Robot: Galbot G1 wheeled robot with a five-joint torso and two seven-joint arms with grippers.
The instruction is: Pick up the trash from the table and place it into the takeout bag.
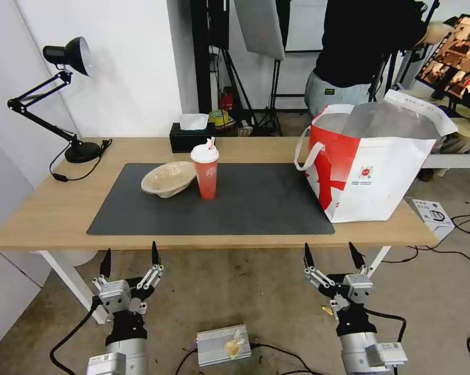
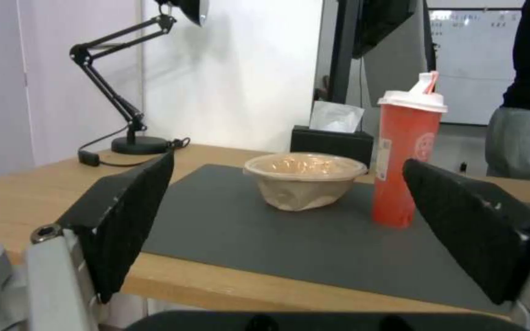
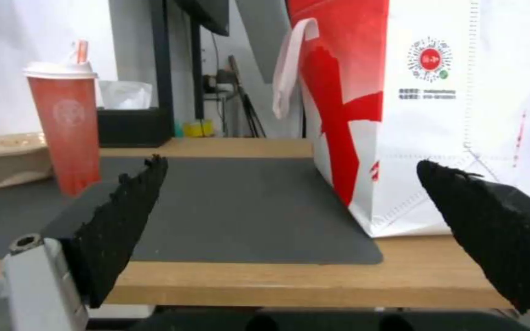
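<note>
So both grippers, left gripper [image 1: 129,255] and right gripper [image 1: 330,255], hang lower-frame below the table [image 1: 47,219] front edge, jaws spread, holding nothing; mat [image 1: 255,203] middle bare.

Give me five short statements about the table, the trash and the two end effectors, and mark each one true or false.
1. The red cup stands upright on the dark grey mat. True.
2. The beige pulp bowl lies inside the takeout bag. False: it sits on the mat, right beside the cup, on the side nearer the desk lamp.
3. The left end effector is shut on the cup. False: it is open and holds nothing, hanging below the table's near edge.
4. The right end effector is open and holds nothing. True.
5. The black tissue box stands behind the cup, near the table's far edge. True.
</note>
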